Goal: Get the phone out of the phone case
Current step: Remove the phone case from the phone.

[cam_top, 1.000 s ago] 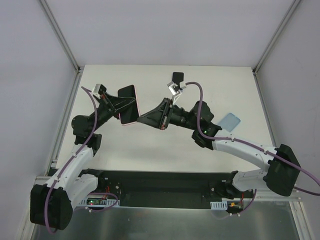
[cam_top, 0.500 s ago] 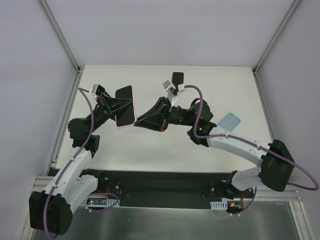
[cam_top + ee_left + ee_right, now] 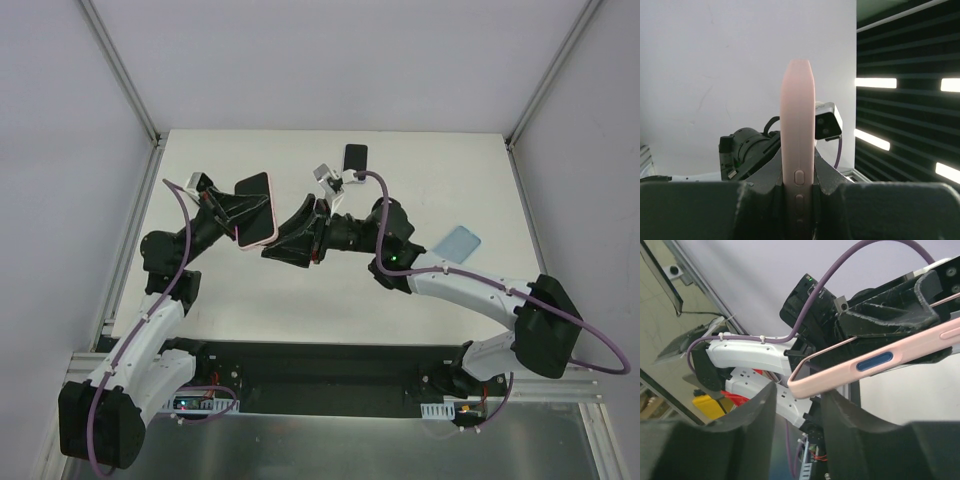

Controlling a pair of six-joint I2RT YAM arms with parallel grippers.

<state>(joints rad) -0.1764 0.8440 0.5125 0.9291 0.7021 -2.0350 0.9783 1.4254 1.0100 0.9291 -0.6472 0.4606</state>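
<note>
My left gripper (image 3: 798,186) is clamped on the pink phone case (image 3: 797,115), with the phone (image 3: 254,205) seated inside, held in the air. Just right of that left gripper, the right gripper (image 3: 799,401) has slid in and cracked its jaws apart around the case's near corner, gripping nothing. I read that as lining up a peel. The case's long axis runs crosswise to the left gripper, screen upward.

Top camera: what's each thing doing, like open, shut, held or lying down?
pink case: on the phone, not off yet.
phone: held up off the table.
left gripper: shut on the pink case.
right gripper: open, at the pink case's corner.
black device: lying flat on the table.
blue flat thing: lying flat.
</note>
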